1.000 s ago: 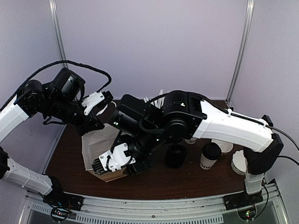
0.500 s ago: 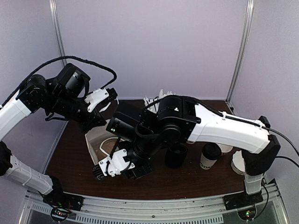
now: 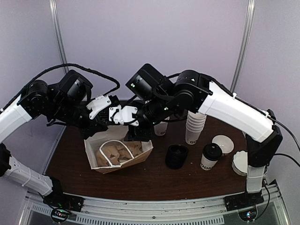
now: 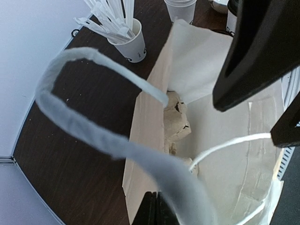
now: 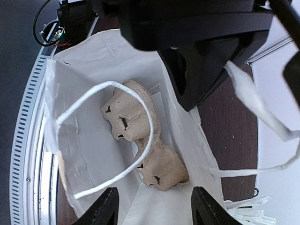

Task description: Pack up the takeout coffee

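The takeout coffee (image 3: 210, 157), a white cup with a black dome lid, stands on the table to the right, far from both grippers. A white paper bag (image 3: 140, 154) stands open at centre left with a brown cardboard cup carrier (image 5: 136, 126) in it. My left gripper (image 3: 101, 123) is at the bag's back edge, shut (image 4: 157, 211) on the bag's white handle (image 4: 93, 133), which it holds up. Just over the bag's mouth hovers my right gripper (image 3: 131, 129); its jaws (image 5: 159, 208) are open and nothing is between them.
A stack of black lids (image 3: 176, 156) sits between bag and coffee. Behind stand a stack of lidless white cups (image 3: 194, 126) and a cup of white sticks (image 4: 131, 42). White lids (image 3: 222, 143) lie at the far right. The two grippers are close together.
My right gripper has risen from low at the bag's front to above its mouth. The bag now stands open with the carrier showing. The left gripper still holds the handle.
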Tool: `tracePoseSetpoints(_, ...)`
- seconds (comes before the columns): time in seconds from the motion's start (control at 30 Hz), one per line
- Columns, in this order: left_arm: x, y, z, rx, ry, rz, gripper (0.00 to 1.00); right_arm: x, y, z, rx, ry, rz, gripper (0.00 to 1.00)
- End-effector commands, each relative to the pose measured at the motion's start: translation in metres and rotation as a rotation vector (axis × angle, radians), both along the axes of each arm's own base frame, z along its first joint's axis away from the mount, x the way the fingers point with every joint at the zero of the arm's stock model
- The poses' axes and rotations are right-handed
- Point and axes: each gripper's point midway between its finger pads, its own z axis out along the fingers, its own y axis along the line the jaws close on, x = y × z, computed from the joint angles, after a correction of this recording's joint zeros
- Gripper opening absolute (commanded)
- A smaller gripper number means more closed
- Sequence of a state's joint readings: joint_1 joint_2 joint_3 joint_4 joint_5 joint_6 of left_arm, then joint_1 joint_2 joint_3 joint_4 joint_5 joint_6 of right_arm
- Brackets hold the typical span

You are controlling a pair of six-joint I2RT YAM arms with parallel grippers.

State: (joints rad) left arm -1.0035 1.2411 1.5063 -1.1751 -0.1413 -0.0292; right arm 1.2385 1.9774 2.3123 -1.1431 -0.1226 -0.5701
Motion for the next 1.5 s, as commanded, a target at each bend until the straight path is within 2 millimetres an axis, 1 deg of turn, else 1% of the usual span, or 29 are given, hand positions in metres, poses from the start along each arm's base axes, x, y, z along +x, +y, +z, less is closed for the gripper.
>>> tracePoseSetpoints(0.0,-0.001,-0.005,0.029,-0.104,-0.042,-0.003,0.0,0.004,0.009,-0.026,-0.038,0.043,-0.077,0.59)
tracePoseSetpoints(0.13,0.001,-0.003,0.03,-0.093,-0.07,0.013,0.0,-0.014,0.012,-0.047,-0.066,0.17,-0.056,0.65)
tracePoseSetpoints(0.17,0.001,-0.004,0.03,-0.084,-0.08,0.014,0.0,-0.017,0.012,-0.051,-0.072,0.189,-0.055,0.68)
tracePoseSetpoints(0.23,-0.001,-0.005,0.03,-0.081,-0.087,0.014,0.0,-0.018,0.013,-0.057,-0.083,0.198,-0.059,0.7)
tracePoseSetpoints(0.33,0.003,-0.005,0.034,-0.072,-0.116,0.051,0.0,-0.016,0.011,-0.059,-0.105,0.131,-0.052,0.71)
tracePoseSetpoints(0.43,0.005,-0.005,0.035,-0.039,-0.168,0.067,0.0,-0.02,0.01,-0.052,-0.105,0.077,-0.029,0.69)
tracePoseSetpoints(0.5,0.004,-0.009,0.034,-0.031,-0.183,0.052,0.0,-0.016,0.012,-0.053,-0.11,0.035,-0.042,0.69)
tracePoseSetpoints(0.6,0.007,-0.011,0.035,-0.013,-0.218,0.065,0.0,-0.004,0.015,-0.062,-0.132,-0.028,-0.094,0.67)
tracePoseSetpoints(0.7,0.011,-0.012,0.042,-0.035,-0.247,0.105,0.0,-0.001,0.021,-0.077,-0.146,-0.012,-0.129,0.66)
tracePoseSetpoints(0.77,0.013,-0.011,0.047,-0.077,-0.257,0.143,0.0,-0.002,0.025,-0.083,-0.141,0.013,-0.14,0.66)
tracePoseSetpoints(0.87,0.014,-0.008,0.051,-0.123,-0.264,0.175,0.0,-0.014,0.033,-0.08,-0.099,0.094,-0.118,0.65)
tracePoseSetpoints(0.93,0.013,-0.008,0.052,-0.139,-0.266,0.173,0.0,-0.029,0.035,-0.072,-0.058,0.173,-0.067,0.65)
tracePoseSetpoints(1.07,0.012,-0.002,0.052,-0.153,-0.283,0.175,0.0,-0.047,0.033,-0.052,0.019,0.277,0.002,0.69)
tracePoseSetpoints(1.13,0.01,-0.001,0.05,-0.159,-0.284,0.164,0.0,-0.055,0.031,-0.047,0.046,0.334,0.033,0.71)
tracePoseSetpoints(1.2,0.008,-0.003,0.052,-0.183,-0.279,0.15,0.0,-0.056,0.032,-0.053,0.038,0.359,0.015,0.72)
tracePoseSetpoints(1.23,0.006,-0.004,0.053,-0.198,-0.273,0.143,0.0,-0.053,0.033,-0.059,0.025,0.363,-0.008,0.72)
tracePoseSetpoints(1.33,0.001,-0.008,0.056,-0.241,-0.257,0.121,0.0,-0.038,0.035,-0.072,0.013,0.327,-0.089,0.73)
tracePoseSetpoints(1.4,0.001,-0.008,0.055,-0.25,-0.254,0.122,0.0,-0.031,0.035,-0.074,0.022,0.307,-0.118,0.72)
tracePoseSetpoints(1.47,0.002,-0.007,0.054,-0.245,-0.257,0.128,0.0,-0.032,0.035,-0.069,0.033,0.299,-0.109,0.72)
